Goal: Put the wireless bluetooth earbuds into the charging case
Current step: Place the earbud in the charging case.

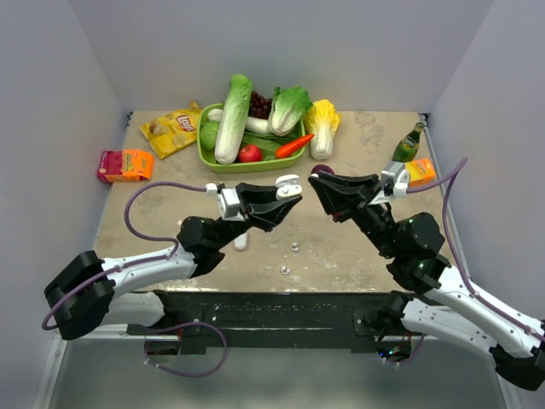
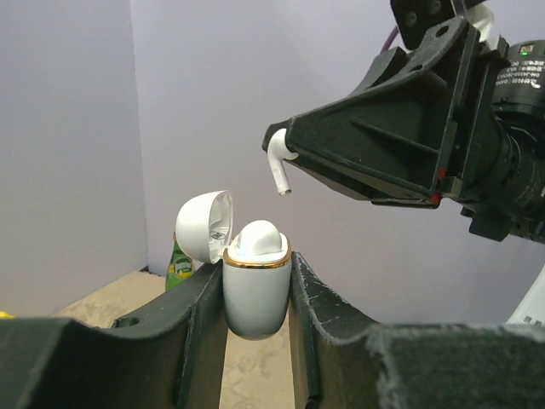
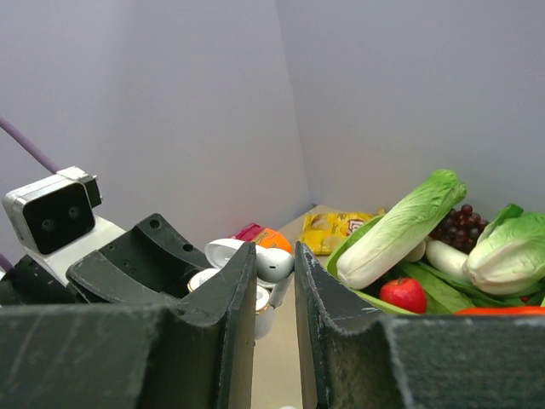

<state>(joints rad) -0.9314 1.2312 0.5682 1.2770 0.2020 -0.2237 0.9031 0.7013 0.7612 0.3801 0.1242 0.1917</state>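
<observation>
Over table (image 1: 358, 247), left gripper (image 1: 289, 192) clasps case (image 2: 255, 290)

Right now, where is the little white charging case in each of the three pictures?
Top external: charging case at the middle, raised just in front of the green tray.
Left wrist: charging case lower centre, lid open, between the black fingers.
Right wrist: left of centre, partly behind the near finger.
Shared landmark: the left tool gripping it, in all three; the right tool's earbud hangs close by.

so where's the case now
Centre of the top view: the case sits lid-open in the left gripper, just left of the earbud in the right gripper.
</observation>
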